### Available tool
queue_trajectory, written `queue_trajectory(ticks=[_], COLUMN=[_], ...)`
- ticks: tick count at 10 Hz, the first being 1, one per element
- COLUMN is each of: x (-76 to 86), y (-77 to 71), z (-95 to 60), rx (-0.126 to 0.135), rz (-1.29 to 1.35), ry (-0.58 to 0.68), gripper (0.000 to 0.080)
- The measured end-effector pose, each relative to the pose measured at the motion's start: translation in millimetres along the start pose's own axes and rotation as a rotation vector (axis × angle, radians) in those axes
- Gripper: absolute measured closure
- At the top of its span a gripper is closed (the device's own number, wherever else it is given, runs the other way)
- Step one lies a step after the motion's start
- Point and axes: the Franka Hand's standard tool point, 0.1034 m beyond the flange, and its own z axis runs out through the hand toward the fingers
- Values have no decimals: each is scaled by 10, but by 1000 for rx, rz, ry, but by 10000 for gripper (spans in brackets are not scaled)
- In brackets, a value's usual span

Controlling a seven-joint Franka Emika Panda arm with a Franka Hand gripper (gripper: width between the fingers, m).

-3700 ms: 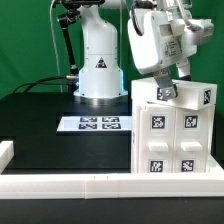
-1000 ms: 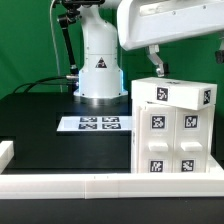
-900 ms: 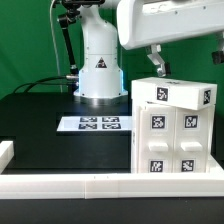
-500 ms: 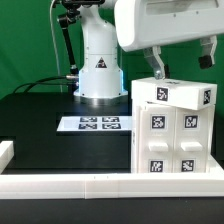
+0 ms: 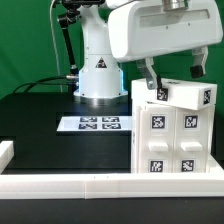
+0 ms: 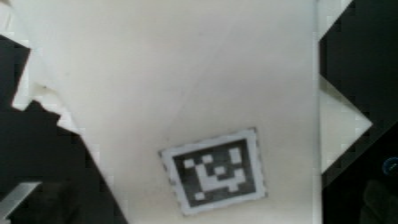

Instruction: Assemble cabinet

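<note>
A green backdrop stands behind a matte black table [image 5: 40, 125], edged at the front by a low white rail [image 5: 100, 183].

The cabinet [image 5: 172, 135] stands at about 4 o'clock in the exterior view, tight against that rail. It is a tall, boxy body of smooth white plastic with squared edges, its top slab tilted slightly. The front is split into block-like drawer faces, each with a black-and-white square tag. In the wrist view its pale, faintly glossy surface [image 6: 178, 90] fills nearly everything, with one pixelated tag on it.

Directly above the cabinet, at 1 o'clock, hangs the gripper [image 5: 172, 72], a broad white rounded housing with two dark fingers [image 5: 149, 78] spread apart, reaching down to the top slab's level and clasping nothing.

At 9 o'clock from the cabinet the marker board [image 5: 94, 124] lies flat and thin on the table. Behind it, at 12 o'clock, rises the arm's white cylindrical base [image 5: 100, 65].
</note>
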Motion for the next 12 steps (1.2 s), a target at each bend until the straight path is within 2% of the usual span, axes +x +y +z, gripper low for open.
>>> queue_trajectory(ticks=[5, 6, 7, 12], x=[-57, -67, -66, -67], y=[18, 27, 28, 31], z=[91, 94, 93, 95], rx=[-3, -1, -2, -2], rz=[9, 11, 11, 112], ry=[-5, -7, -7, -6], gripper=[2, 89, 225, 243])
